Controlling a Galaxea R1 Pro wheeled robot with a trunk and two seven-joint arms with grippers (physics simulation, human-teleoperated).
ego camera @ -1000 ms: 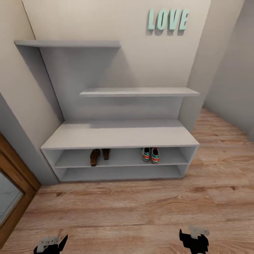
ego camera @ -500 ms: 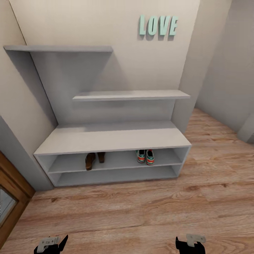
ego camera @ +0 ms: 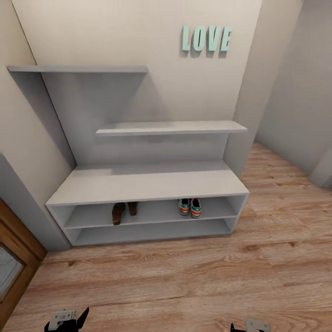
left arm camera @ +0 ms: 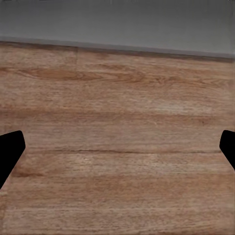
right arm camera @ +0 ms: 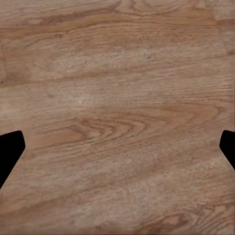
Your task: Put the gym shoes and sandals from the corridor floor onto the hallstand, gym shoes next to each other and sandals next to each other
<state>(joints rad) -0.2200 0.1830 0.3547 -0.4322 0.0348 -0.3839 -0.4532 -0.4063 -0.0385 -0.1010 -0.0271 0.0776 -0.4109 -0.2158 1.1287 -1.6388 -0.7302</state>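
Pale grey, the hallstand [ego camera: 152, 184] carries both pairs on its upper open shelf: brown sandals [ego camera: 123, 211] paired at the left, striped gym shoes [ego camera: 190, 207] paired at the right, as required. Left gripper [left arm camera: 117, 152] and right gripper [right arm camera: 117, 152] are spread, empty, above the nearer corridor floor [ego camera: 184, 276].

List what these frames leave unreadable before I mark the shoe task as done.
- Sandals: head view, toe ends run under the hallstand top board; whether they touch is too small to tell.
- Gym shoes: only the heels show, fronts hidden by the same board.
- Right gripper: cut off by the head view's bottom edge.
- Left gripper: partly cut off there too.
- Rear of both shelf rows: shaded.
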